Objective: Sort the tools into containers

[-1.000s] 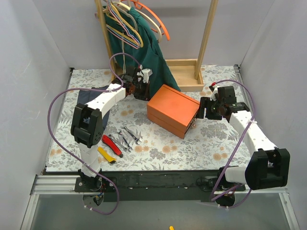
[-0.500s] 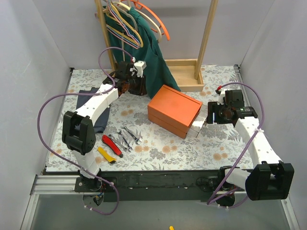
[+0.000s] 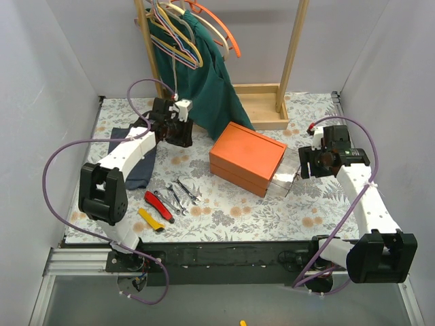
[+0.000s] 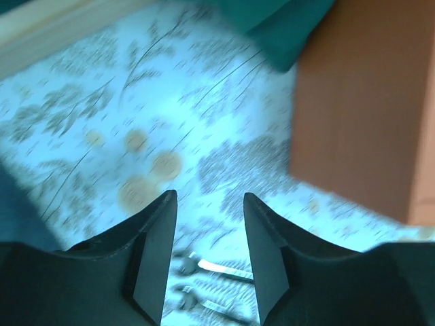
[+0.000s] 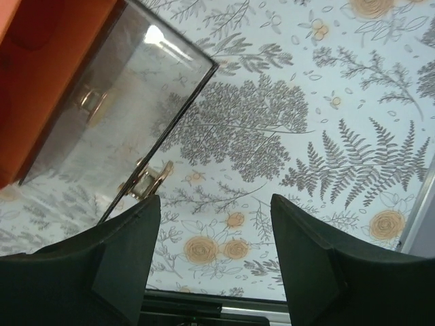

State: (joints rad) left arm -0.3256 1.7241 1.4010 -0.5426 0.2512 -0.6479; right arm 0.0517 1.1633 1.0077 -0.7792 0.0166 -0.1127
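Observation:
The orange box [image 3: 246, 157] sits mid-table, and one clear drawer [image 3: 284, 182] stands pulled out of its right end. In the right wrist view the drawer [image 5: 115, 115] shows a brass handle [image 5: 149, 178] just left of my open right gripper [image 5: 214, 200], which holds nothing. In the top view the right gripper [image 3: 304, 166] hovers just right of the drawer. My left gripper [image 3: 182, 136] is open and empty behind the box's left side. Red-and-black pliers [image 3: 158, 206], a yellow-handled tool [image 3: 151, 219] and silver wrenches [image 3: 182, 193] lie at the front left. Blurred wrenches [image 4: 211, 272] show between the left gripper [image 4: 209, 197] fingers, far below.
A wooden clothes rack with coloured hangers [image 3: 183, 34] and a green garment [image 3: 197, 75] stands at the back, its wooden base [image 3: 262, 112] behind the box. A dark blue cloth [image 3: 136, 163] lies under the left arm. White walls close in both sides.
The left gripper opened and drew back to the left, away from the box. The right gripper moved right and the clear drawer slid out of the box.

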